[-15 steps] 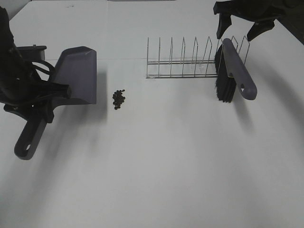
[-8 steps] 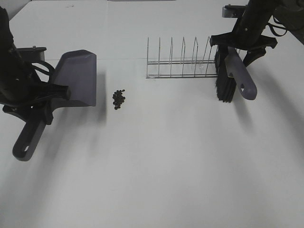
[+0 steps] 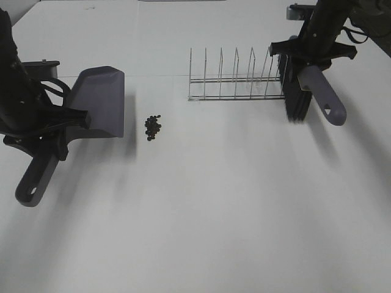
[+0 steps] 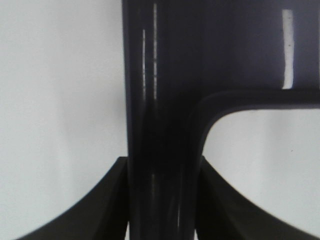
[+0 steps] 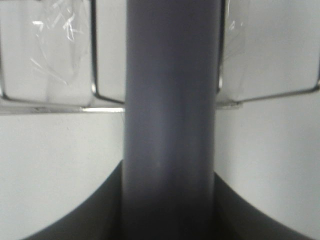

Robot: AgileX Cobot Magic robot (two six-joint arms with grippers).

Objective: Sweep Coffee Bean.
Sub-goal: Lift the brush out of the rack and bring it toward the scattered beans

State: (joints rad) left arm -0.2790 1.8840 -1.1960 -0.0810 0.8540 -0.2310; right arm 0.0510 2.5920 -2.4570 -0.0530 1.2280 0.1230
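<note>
A small cluster of coffee beans lies on the white table. Just left of it sits the grey-purple dustpan, blade towards the beans. My left gripper is shut on the dustpan's handle, which fills the gap between its fingers. At the far right, my right gripper is shut on the handle of a grey-purple brush. The brush's dark bristles hang beside the right end of the wire rack.
A wire rack with several upright dividers stands at the back, right of centre; its wires show behind the brush handle. The table's far edge runs along the top of the exterior view.
My right gripper has come down and shut on the brush handle, and the brush has shifted slightly right and away from the rack. The left arm and dustpan have stayed put.
</note>
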